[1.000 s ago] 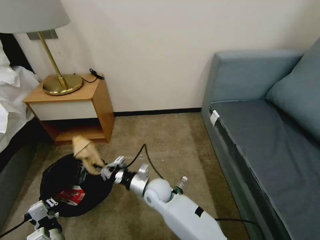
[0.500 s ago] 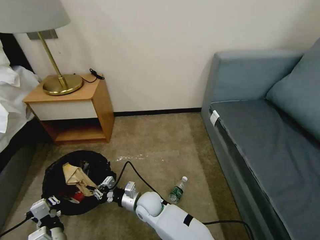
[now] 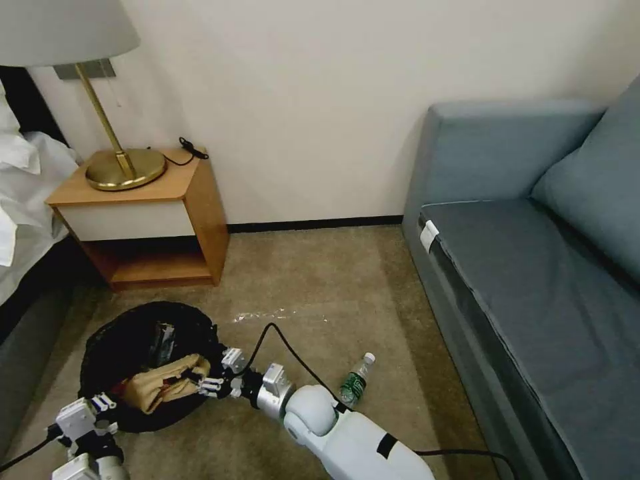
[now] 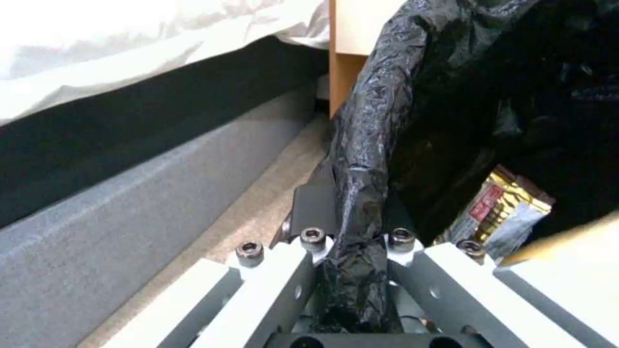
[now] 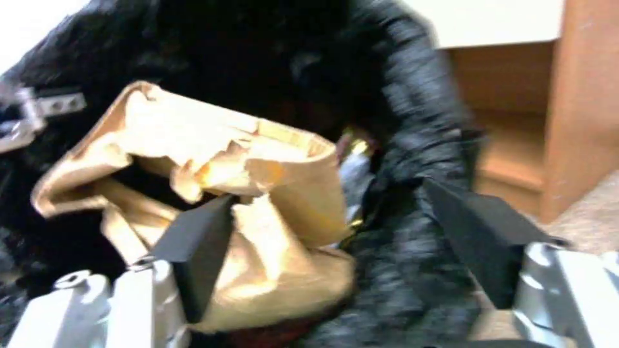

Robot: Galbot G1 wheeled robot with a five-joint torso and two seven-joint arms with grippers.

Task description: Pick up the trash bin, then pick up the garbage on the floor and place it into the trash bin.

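The trash bin (image 3: 123, 337), lined with a black bag, sits on the carpet at the lower left. My left gripper (image 3: 93, 408) is shut on its near rim, the bag (image 4: 380, 121) pinched between the fingers (image 4: 313, 241). Crumpled tan paper (image 3: 163, 389) lies inside the bin. My right gripper (image 3: 215, 375) is at the bin's right rim, open, its black pads (image 5: 197, 241) spread around the paper (image 5: 258, 193) without clamping it. A gold-and-dark wrapper (image 4: 503, 215) lies in the bin. The clear bottle (image 3: 355, 380) with green label lies on the carpet to the right of my right arm.
A wooden nightstand (image 3: 153, 220) with a brass lamp (image 3: 123, 167) stands behind the bin. The bed (image 3: 27, 220) borders the left side and a blue-grey sofa (image 3: 533, 267) the right. Open carpet (image 3: 320, 287) lies between them. A black cable (image 3: 293, 350) trails along my right arm.
My right gripper carried the tan paper down from above the bin's far rim into the bin and opened. The paper now lies lower, inside the bag. The left gripper has kept its hold.
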